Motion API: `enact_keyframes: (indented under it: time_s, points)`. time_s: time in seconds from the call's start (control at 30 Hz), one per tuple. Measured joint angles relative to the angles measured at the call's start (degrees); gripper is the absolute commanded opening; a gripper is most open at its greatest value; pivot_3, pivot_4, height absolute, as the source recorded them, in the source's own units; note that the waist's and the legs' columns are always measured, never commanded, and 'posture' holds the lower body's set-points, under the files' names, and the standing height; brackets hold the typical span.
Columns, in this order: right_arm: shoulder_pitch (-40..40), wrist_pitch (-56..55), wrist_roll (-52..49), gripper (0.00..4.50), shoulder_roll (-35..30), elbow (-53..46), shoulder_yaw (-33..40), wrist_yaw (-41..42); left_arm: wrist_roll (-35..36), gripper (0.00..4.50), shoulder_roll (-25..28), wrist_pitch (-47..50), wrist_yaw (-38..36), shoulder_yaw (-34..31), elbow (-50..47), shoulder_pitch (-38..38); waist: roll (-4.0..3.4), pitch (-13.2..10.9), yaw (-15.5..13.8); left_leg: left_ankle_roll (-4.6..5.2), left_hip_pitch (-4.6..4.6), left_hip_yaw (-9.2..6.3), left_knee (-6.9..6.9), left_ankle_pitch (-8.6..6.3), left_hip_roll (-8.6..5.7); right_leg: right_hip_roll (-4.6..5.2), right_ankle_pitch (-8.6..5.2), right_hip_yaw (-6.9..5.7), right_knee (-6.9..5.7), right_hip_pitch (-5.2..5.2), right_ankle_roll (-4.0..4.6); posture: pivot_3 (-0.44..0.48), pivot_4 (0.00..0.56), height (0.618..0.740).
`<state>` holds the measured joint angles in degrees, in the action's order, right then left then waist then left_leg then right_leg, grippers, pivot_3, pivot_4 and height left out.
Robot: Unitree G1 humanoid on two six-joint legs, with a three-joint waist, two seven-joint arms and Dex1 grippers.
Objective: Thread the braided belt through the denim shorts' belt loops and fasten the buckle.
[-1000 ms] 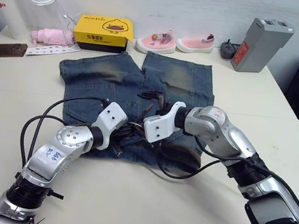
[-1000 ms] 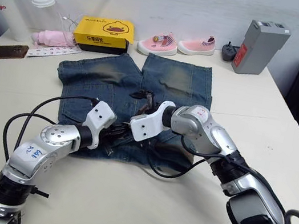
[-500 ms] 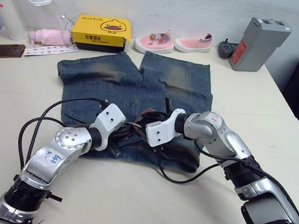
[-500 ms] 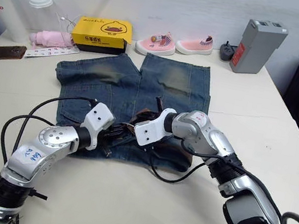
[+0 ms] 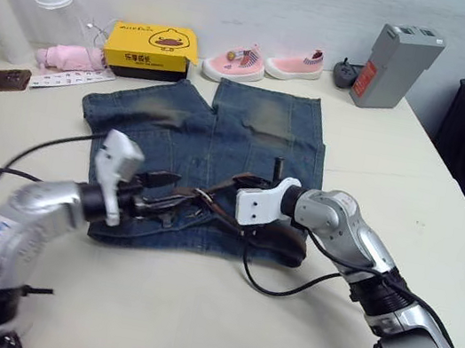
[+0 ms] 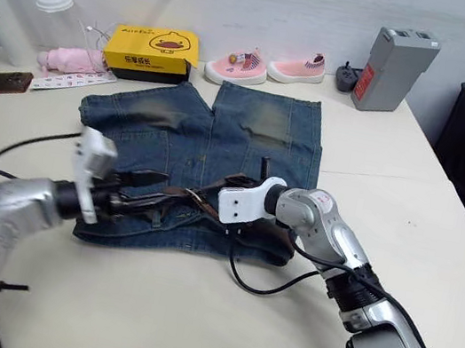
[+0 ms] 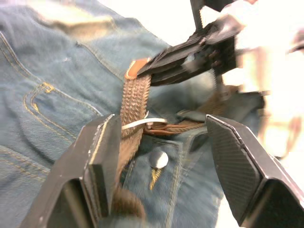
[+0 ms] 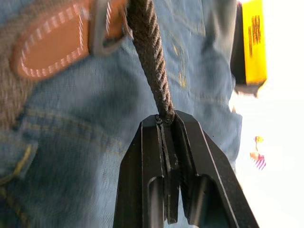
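Right gripper (image 8: 166, 118) pinches the belt (image 8: 148, 57) over the shorts (image 5: 212, 134); left gripper (image 7: 161, 156) gapes around the buckle (image 7: 142, 124).

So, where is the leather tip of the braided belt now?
In the left wrist view, the leather tip is held up over the denim shorts, at the right gripper's jaws, beyond the open left gripper.

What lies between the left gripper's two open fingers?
In the left wrist view, the braided belt, its silver buckle and the denim shorts' waistband button lie between the left gripper's fingers.
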<state>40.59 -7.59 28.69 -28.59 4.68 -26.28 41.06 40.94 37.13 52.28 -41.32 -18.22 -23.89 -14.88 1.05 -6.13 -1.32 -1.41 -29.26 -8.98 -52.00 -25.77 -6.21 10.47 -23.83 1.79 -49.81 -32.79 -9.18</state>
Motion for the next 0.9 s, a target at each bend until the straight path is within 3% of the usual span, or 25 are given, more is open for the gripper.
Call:
enact_keyframes:
  time_s: [0.1, 0.17, 0.2, 0.23, 0.37, 0.43, 0.63, 0.8, 0.9]
  points:
    - [-1.15, 2.01, 0.52, 0.0, 0.39, -1.49, 0.28, -0.64, 0.18, 1.45, 3.13, -2.05, -2.72, -2.45, 9.97, -2.8, 0.01, 0.0, -0.11, 0.0, 0.0, -0.01, -0.02, 0.0, -0.04, 0.0, 0.0, 0.0, -0.02, 0.01, 0.01, 0.0, 0.15, 0.636]
    - [-1.59, 3.18, 0.62, 0.0, 0.8, -2.66, 0.47, -1.04, -4.67, 0.42, 5.92, -5.71, -3.26, -0.25, 17.84, -4.56, 0.01, 0.0, -0.14, 0.01, -0.01, 0.02, -0.05, 0.0, -0.08, -0.01, 0.0, 0.02, -0.02, 0.02, 0.01, 0.0, 0.15, 0.636]
    - [-1.59, 3.24, 0.62, 0.0, 0.83, -2.7, 0.49, -1.06, -5.07, 0.42, 6.08, -5.96, -3.28, 0.05, 18.31, -4.67, 0.01, 0.0, -0.14, 0.01, -0.01, 0.02, -0.05, 0.0, -0.09, -0.01, 0.0, 0.02, -0.03, 0.02, 0.01, 0.0, 0.15, 0.636]
    - [-1.99, 3.99, 0.61, 0.0, 0.82, -3.35, 0.87, -1.27, -7.79, 0.12, 6.51, -8.15, -3.53, 2.32, 20.92, -5.34, 0.02, 0.01, -0.18, 0.03, -0.01, 0.03, -0.05, -0.01, -0.12, -0.02, 0.0, 0.03, -0.03, 0.02, 0.01, 0.0, 0.15, 0.636]
    - [-5.18, 7.32, -0.41, 0.0, 1.25, -8.07, 4.52, -2.4, -18.09, 0.12, 7.4, -15.33, -4.57, 13.13, 30.81, -7.55, 0.05, 0.02, -0.15, 0.08, -0.05, -0.03, -0.07, -0.04, -0.19, -0.05, 0.0, 0.02, -0.06, -0.01, 0.01, 0.0, 0.15, 0.636]
    - [-7.13, 10.39, -2.02, 0.0, 0.76, -10.65, 8.2, -2.51, -20.14, 0.12, 7.52, -18.06, -5.32, 14.84, 31.46, -7.98, 0.07, 0.03, -0.24, 0.1, -0.06, -0.07, -0.07, -0.05, -0.21, -0.04, 0.0, 0.01, -0.06, 0.0, 0.01, 0.0, 0.15, 0.636]
    - [-8.5, 13.06, -6.6, 0.0, -2.74, -16.7, 16.48, -2.57, -22.48, 0.12, 6.86, -21.0, -6.4, 15.89, 31.77, -8.47, 0.01, 0.0, -0.25, 0.08, -0.05, -0.04, -0.07, -0.04, -0.18, 0.07, 0.0, 0.03, -0.02, 0.03, 0.0, 0.0, 0.15, 0.636]
    - [-8.78, 12.7, -6.95, 0.0, -2.31, -19.61, 14.82, -2.45, -22.1, 0.12, 5.67, -21.28, -7.11, 15.74, 31.41, -9.17, 0.02, 0.0, -0.16, 0.04, -0.05, -0.05, -0.07, -0.02, -0.06, 0.09, 0.0, 0.03, 0.0, 0.03, 0.0, 0.0, 0.15, 0.636]
    - [-8.91, 12.6, -5.56, 0.0, -1.24, -20.42, 11.0, -2.25, -19.15, 0.98, 4.16, -20.5, -7.86, 13.77, 28.39, -9.5, 0.05, -0.01, -0.07, 0.04, -0.06, -0.05, -0.07, -0.01, -0.05, 0.09, 0.0, 0.03, 0.01, 0.02, 0.0, 0.0, 0.15, 0.636]
